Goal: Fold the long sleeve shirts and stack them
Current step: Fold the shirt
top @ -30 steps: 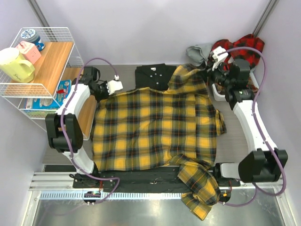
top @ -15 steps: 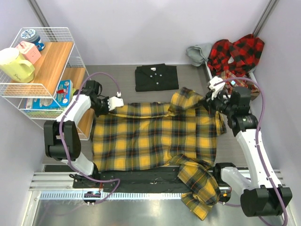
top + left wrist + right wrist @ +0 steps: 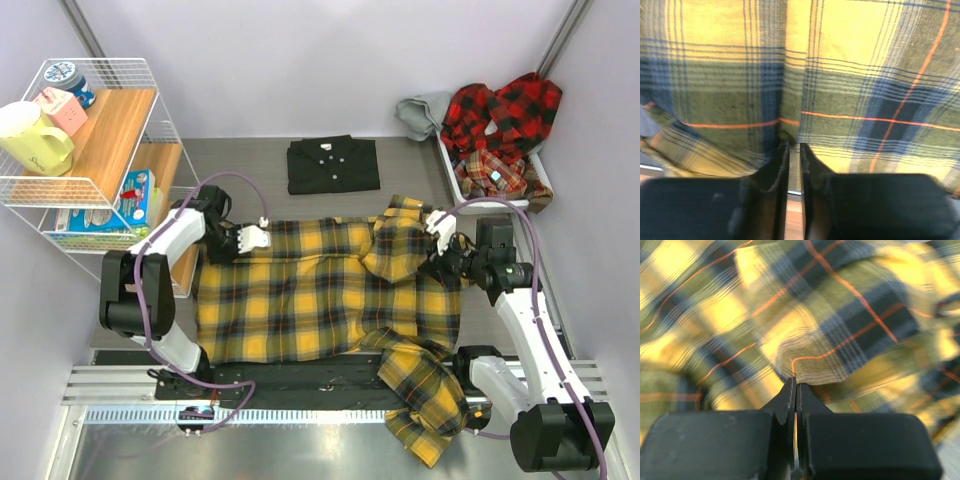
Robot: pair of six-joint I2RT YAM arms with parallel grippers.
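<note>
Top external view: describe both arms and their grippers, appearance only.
Both the left arm and right arm have white links, bulky black joint housings and a looping purple cable. The left gripper and right gripper are white from above; wrist views show black, blocky fingers tapering to thin tips.

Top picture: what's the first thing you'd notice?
A big yellow plaid shirt covers the middle of the table, with the left gripper opening over its far edge and the right gripper pinching it. Behind it sits a folded black shirt; red plaid shirts are heaped far right.
</note>
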